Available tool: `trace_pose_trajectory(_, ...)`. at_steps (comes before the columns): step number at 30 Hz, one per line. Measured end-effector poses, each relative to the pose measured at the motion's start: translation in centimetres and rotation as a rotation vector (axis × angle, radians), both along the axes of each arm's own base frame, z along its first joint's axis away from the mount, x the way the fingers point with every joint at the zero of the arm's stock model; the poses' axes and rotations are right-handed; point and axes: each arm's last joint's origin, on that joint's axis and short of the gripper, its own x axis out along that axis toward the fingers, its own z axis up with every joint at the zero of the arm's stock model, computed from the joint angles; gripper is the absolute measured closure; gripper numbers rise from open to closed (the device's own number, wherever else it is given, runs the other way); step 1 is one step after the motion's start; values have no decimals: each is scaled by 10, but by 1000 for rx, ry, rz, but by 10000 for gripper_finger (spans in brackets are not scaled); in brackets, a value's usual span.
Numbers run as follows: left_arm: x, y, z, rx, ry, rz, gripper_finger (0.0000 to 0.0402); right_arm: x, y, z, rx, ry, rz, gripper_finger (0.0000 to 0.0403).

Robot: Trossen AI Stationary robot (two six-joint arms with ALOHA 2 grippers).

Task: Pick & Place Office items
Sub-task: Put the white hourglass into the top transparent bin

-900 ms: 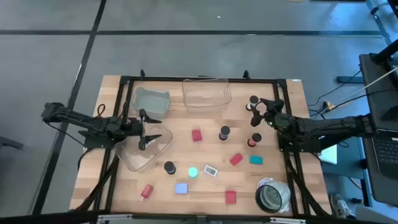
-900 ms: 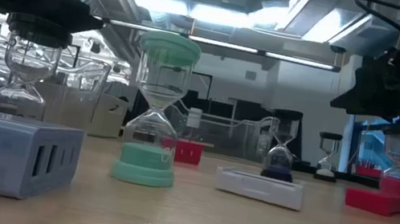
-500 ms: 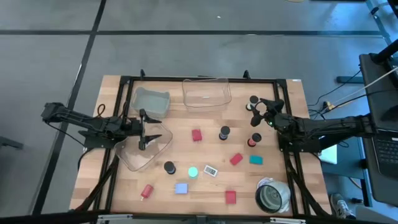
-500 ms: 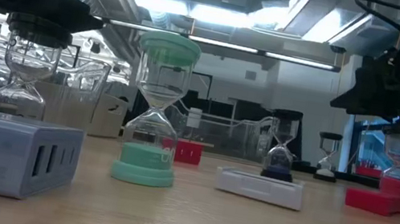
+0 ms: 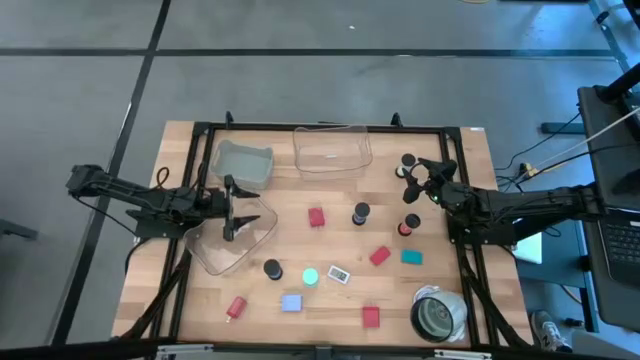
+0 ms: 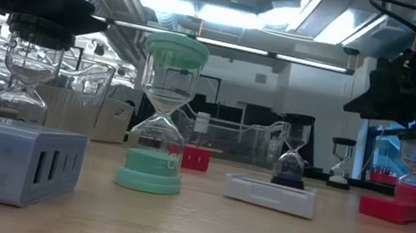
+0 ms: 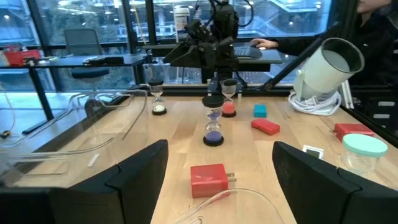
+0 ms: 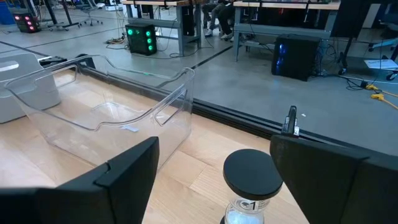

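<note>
The office items lie scattered over the wooden table: small black-capped hourglasses (image 5: 360, 213) (image 5: 272, 268), red blocks (image 5: 316, 217) (image 5: 379, 256) (image 5: 371, 317), a blue block (image 5: 291, 302), a teal block (image 5: 411, 257), a cyan-capped hourglass (image 5: 310, 276) and a white tag (image 5: 339, 273). My left gripper (image 5: 232, 212) (image 7: 219, 149) is open above a clear bin (image 5: 230, 240), facing a red block (image 7: 208, 180). My right gripper (image 5: 412, 183) (image 8: 214, 149) is open near the table's far right corner. A black-capped hourglass (image 8: 252, 177) (image 5: 407, 161) stands just ahead of its fingers, untouched.
A second clear bin (image 5: 333, 148) and a frosted bin (image 5: 243, 163) stand at the far edge. A large grey-white cup-like device with a coiled cord lies at the near right corner. Another hourglass with red sand (image 5: 411, 222) stands beside my right arm. Black rails (image 5: 320, 127) frame the table.
</note>
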Motion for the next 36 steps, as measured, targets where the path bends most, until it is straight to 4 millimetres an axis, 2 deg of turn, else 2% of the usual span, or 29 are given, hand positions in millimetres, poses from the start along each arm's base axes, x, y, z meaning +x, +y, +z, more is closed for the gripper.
trace_pose_trajectory(9, 0, 0, 0, -8, -1, 13, 116, 0, 0, 0, 1, 0, 3, 91)
trace_pose_trajectory(14, -1, 3, 0, -5, -2, 95, 116, 1, 0, 0, 8, -1, 24, 91)
trace_pose_trajectory(28, -5, 12, 8, -41, -89, 445, 116, 2, 0, 7, -12, -58, 26, 91)
trace_pose_trajectory(33, -9, 17, 11, -41, -114, 670, 116, 1, -1, 7, -25, -60, -23, 91)
trace_pose_trajectory(36, -13, 20, 18, -87, -186, 790, 116, 0, -2, 9, -40, -82, -79, 91)
